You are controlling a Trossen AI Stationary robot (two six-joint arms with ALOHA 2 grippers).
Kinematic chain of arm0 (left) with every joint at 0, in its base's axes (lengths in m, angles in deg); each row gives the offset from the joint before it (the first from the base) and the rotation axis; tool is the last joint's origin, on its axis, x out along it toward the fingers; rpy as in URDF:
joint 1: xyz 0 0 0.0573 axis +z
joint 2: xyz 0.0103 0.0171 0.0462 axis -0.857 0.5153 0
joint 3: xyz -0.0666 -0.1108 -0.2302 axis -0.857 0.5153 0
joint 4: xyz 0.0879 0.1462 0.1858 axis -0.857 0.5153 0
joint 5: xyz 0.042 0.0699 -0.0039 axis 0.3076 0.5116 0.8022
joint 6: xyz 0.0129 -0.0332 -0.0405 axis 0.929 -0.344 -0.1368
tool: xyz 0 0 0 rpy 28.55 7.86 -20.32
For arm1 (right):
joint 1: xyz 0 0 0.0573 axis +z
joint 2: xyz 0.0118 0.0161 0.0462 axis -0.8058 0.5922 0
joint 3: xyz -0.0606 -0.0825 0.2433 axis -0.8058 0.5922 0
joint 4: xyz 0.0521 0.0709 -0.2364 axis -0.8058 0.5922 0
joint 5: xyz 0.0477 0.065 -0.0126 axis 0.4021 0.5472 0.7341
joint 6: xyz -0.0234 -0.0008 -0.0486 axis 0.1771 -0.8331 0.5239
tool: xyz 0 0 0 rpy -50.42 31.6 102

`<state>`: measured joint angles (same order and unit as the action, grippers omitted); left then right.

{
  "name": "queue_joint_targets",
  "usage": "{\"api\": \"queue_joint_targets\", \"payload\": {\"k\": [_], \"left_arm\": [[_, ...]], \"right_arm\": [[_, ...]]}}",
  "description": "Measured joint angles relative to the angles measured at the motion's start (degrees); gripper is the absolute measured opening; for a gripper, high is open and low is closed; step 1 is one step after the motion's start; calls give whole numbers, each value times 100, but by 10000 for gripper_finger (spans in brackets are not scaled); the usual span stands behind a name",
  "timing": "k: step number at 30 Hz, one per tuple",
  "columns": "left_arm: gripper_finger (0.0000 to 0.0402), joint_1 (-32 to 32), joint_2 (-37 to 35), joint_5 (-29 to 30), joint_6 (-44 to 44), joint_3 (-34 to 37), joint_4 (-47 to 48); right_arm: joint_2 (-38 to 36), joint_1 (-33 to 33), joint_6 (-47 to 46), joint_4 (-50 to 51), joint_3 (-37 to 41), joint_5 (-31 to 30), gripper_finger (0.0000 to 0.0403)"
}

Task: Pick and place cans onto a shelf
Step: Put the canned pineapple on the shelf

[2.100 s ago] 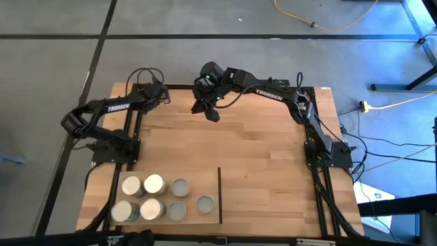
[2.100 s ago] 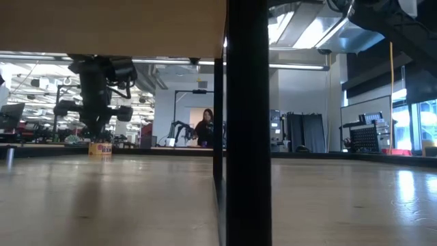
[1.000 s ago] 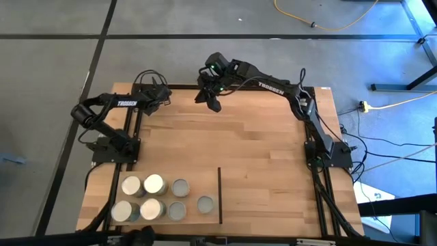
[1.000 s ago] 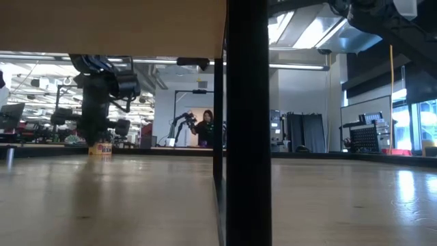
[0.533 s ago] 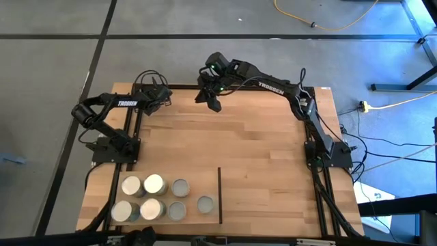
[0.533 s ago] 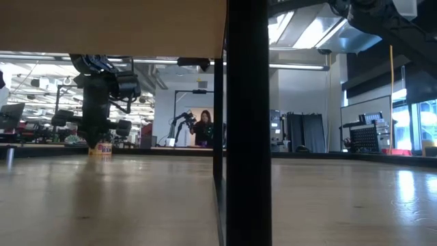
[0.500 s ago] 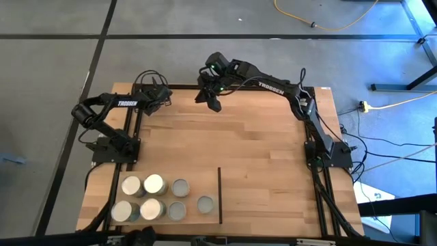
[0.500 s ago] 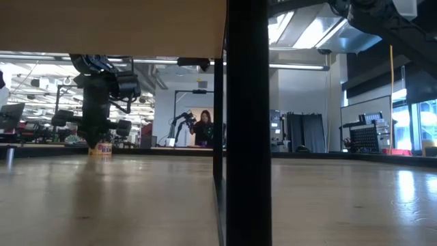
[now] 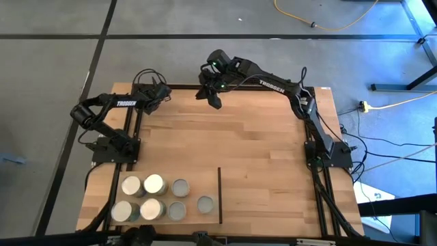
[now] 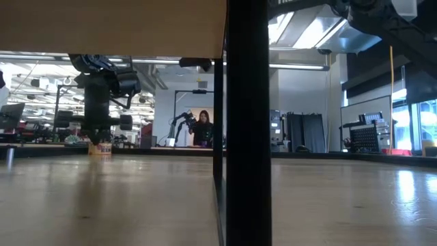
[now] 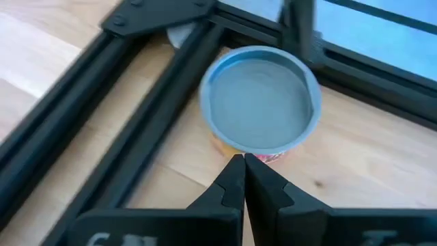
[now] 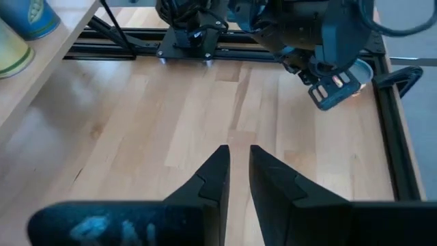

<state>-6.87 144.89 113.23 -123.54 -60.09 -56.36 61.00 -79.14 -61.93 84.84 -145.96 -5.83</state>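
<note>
Since two seconds ago the right gripper (image 9: 214, 100) has drawn back toward the bench's far edge, and from above the left gripper (image 9: 162, 96) sits at the far left corner while seven cans (image 9: 153, 198) stand on the shelf (image 9: 147, 171) left of the black strip (image 9: 220, 195). Low view: one gripper (image 10: 97, 126) hangs above a far can (image 10: 100, 148). Left wrist view shows fingers (image 11: 231, 179) together just short of a grey-topped can (image 11: 260, 101); right wrist view shows fingers (image 12: 217, 174) slightly apart, empty, over bare bench (image 12: 205, 102).
</note>
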Motion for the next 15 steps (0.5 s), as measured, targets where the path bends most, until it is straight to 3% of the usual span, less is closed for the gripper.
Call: {"api": "queue_joint_targets", "payload": {"k": [15], "left_arm": [[0,-57,-303,97,274,-9,-132]], "right_arm": [[0,-312,-2,-17,0,0,59]]}}
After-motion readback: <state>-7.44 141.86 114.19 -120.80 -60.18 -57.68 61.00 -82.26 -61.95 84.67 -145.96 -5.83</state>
